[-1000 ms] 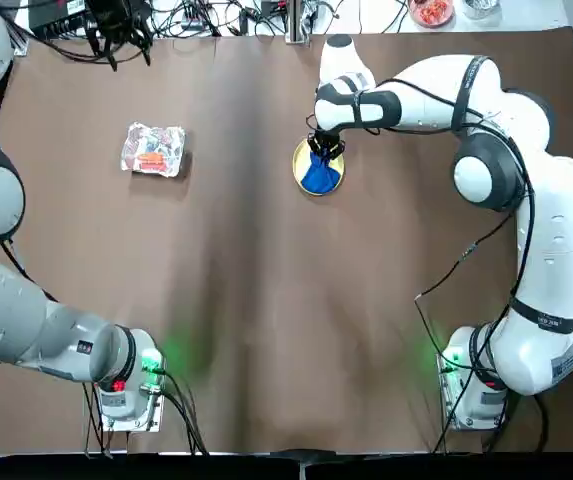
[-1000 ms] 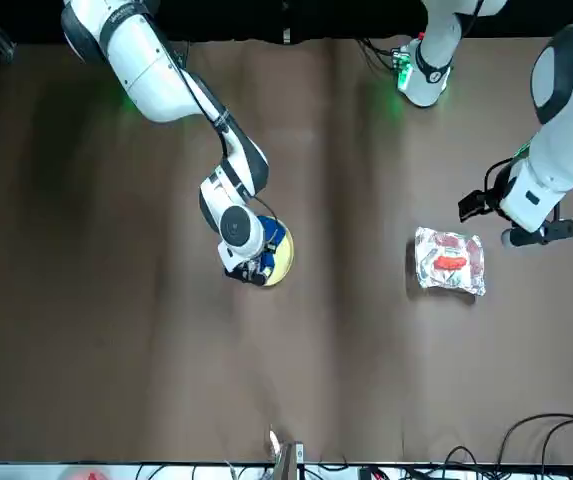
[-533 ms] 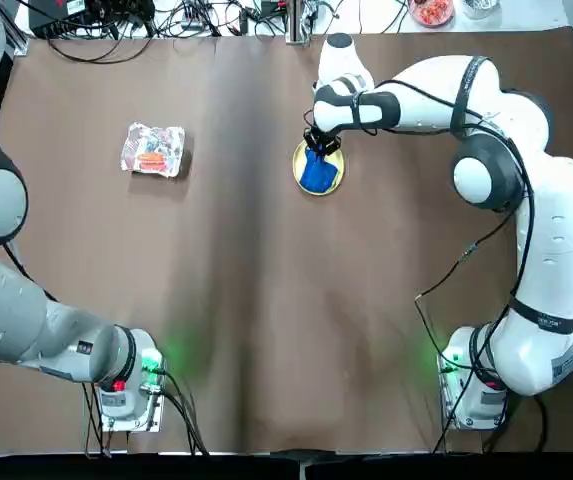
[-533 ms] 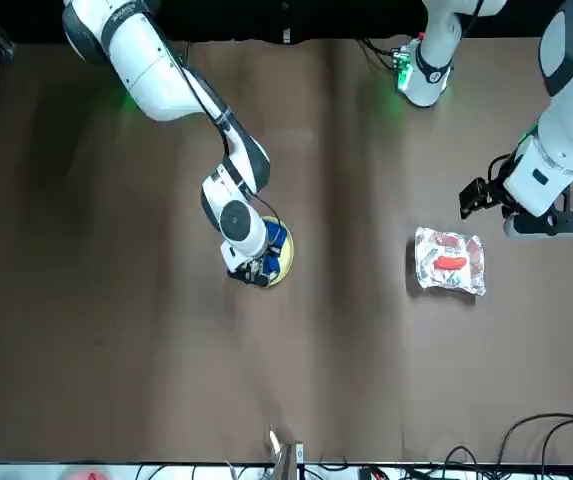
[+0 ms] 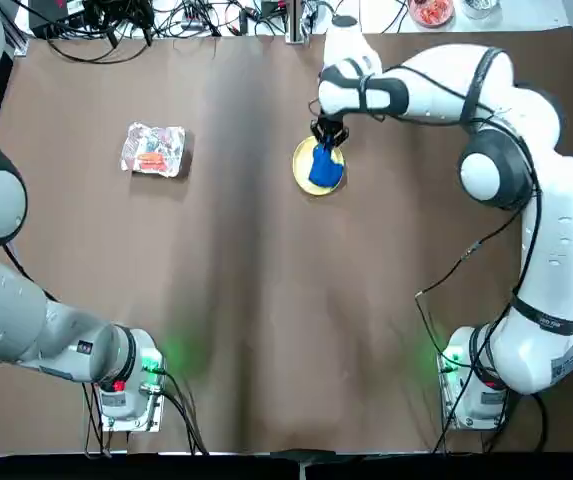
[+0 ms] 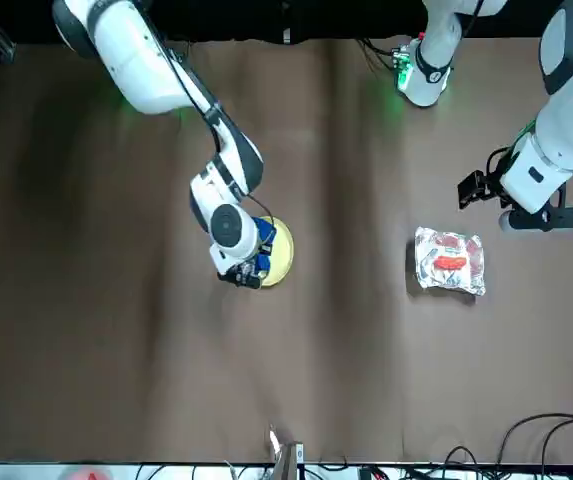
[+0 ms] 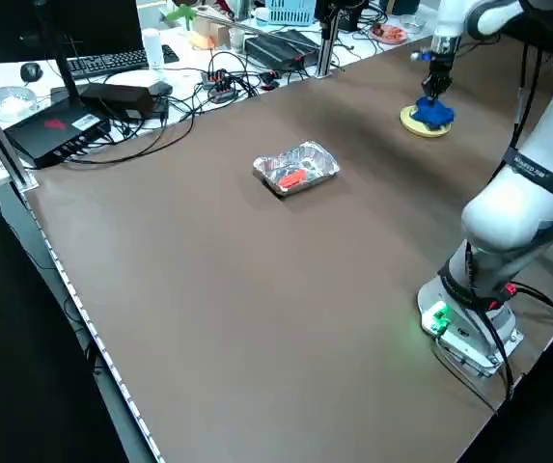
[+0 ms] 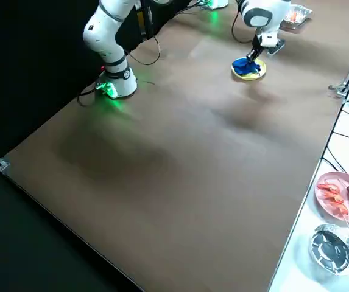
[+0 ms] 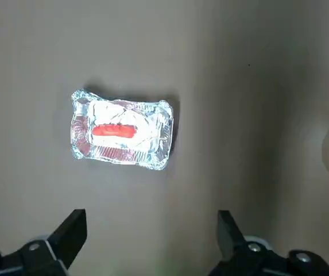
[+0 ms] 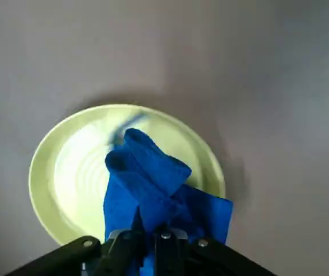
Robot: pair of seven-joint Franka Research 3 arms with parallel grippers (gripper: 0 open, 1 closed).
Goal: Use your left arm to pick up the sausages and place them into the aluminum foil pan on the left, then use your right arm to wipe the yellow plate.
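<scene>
Foil pan [image 5: 170, 137] held the sausage [image 9: 113, 130]; blue cloth [image 10: 158, 195] was gripped at the yellow plate [image 10: 78, 178]

The aluminum pan was shiny and roughly rectangular, with crimped, wrinkled walls and a ribbed surface along one inner side. It sat in the upper left of the top view. One smooth, orange-red, oblong sausage lay inside it, on the pan's pale bottom.

The plate was round, pale yellow and glossy, with faint concentric rings and a raised rim. It sat in the upper middle of the top view, right of the pan. The soft, folded cloth covered part of it and, in the right wrist view, overlapped the rim at lower right.

The right gripper [image 10: 147, 231] was at the plate, fingers closed on the bunched cloth. The left gripper [image 9: 153, 221] was above the bench [image 5: 236, 300], near the pan at the right of the front view; its fingers were wide apart, with nothing between them.

A broad stretch of brown bench separated pan and plate, and more bench surface ran between the two arm bases toward the bottom of the top view. Both items sat inboard of the far edge, beyond which black cables [image 5: 191, 18] lay tangled along the top of that view.
</scene>
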